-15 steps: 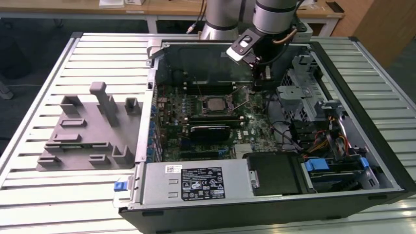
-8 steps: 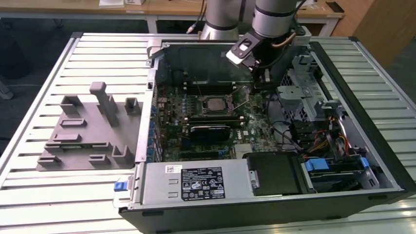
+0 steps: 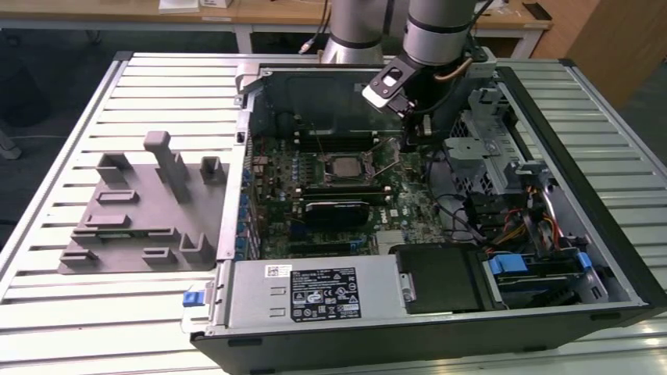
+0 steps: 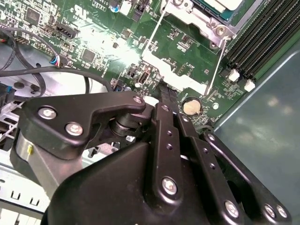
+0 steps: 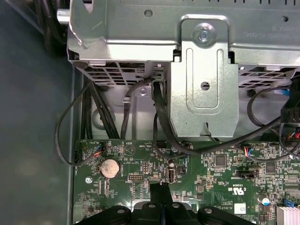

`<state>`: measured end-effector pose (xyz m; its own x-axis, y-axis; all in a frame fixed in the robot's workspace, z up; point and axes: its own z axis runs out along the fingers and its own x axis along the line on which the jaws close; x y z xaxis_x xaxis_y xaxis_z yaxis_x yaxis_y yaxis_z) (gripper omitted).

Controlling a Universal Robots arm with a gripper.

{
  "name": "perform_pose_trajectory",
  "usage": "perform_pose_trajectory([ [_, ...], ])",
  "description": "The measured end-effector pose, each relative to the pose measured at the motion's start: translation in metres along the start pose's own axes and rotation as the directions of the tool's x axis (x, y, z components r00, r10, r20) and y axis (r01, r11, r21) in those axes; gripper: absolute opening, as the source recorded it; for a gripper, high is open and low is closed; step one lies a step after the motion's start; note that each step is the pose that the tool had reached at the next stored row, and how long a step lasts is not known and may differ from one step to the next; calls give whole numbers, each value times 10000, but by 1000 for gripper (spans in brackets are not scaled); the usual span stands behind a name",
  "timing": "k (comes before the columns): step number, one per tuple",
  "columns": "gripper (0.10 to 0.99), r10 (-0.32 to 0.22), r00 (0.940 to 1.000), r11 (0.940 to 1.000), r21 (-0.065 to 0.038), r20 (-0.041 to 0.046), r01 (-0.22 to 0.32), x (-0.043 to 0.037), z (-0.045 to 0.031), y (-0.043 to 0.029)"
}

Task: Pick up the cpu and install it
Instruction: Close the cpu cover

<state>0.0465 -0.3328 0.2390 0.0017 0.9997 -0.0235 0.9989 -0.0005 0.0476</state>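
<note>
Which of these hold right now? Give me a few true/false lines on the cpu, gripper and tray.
1. The cpu lies at the socket on the motherboard, not in the gripper. True.
2. The gripper is spread wide open. False: in the first wrist view it is shut, with nothing between the tips.
3. A coin cell sits on the board close to the gripper tips. True.
4. The grey fixture tray lies on the exterior view's right of the case. False: it lies on the exterior view's left of it.
5. The gripper hangs outside the case. False: it is down inside, over the motherboard.
</note>
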Motion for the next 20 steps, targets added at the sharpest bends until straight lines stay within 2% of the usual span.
perform_pose_trajectory([
  [7,106,0,10000,10000,-1,-2,0,0,1,-14],
  [20,106,5,10000,10000,0,-1,-5,0,-6,-160],
])
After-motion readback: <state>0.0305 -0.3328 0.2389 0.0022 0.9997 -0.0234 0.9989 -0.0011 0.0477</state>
